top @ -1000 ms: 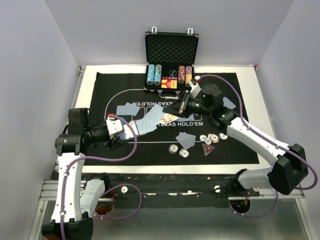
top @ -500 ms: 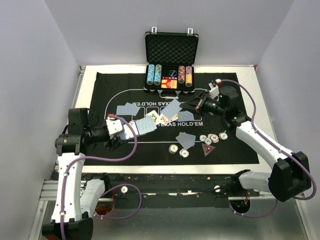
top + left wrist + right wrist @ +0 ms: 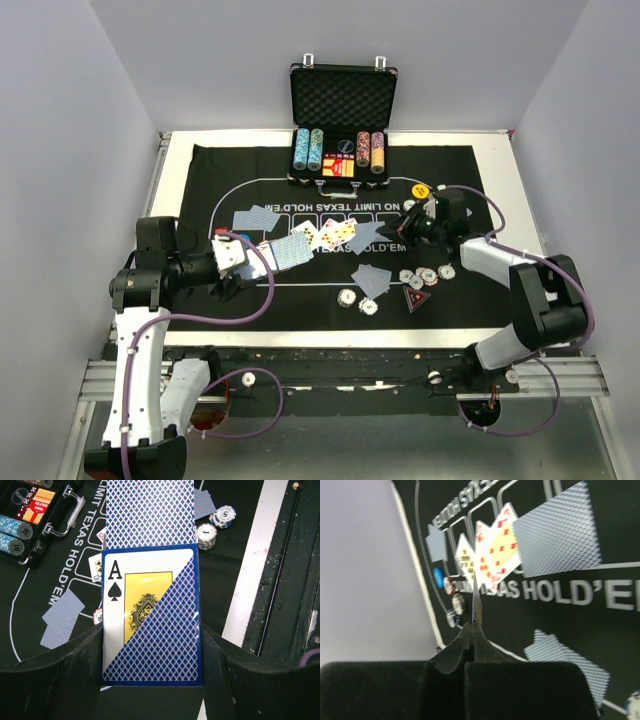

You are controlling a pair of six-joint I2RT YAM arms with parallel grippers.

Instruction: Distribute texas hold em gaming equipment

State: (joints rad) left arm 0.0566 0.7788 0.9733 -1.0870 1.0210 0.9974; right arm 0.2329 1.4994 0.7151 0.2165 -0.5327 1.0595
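My left gripper (image 3: pixel 258 262) is shut on a deck of blue-backed playing cards (image 3: pixel 286 254). In the left wrist view the deck (image 3: pixel 150 580) fills the gap between both fingers (image 3: pixel 220 660), with an ace-of-spades face on top. My right gripper (image 3: pixel 408 224) sits low over the right half of the mat, shut on a single card (image 3: pixel 366 237). That card shows edge-on (image 3: pixel 476 597) past the closed right gripper (image 3: pixel 474 626). Face-up cards (image 3: pixel 330 233) lie mid-mat. Face-down cards (image 3: pixel 255 217) and another pair (image 3: pixel 372 280) lie apart. Striped chips (image 3: pixel 428 274), a red triangular marker (image 3: pixel 415 297) and a yellow button (image 3: pixel 421 190) sit nearby.
The open black case (image 3: pixel 343 110) with chip rows stands at the mat's far edge. Two more chips (image 3: pixel 357 301) lie near the front. The black mat (image 3: pixel 470 300) covers most of the white table, with purple cables trailing from both arms.
My right gripper has drawn one card off the deck and carried it rightward across the mat while dropping lower. The left arm and deck have stayed put.
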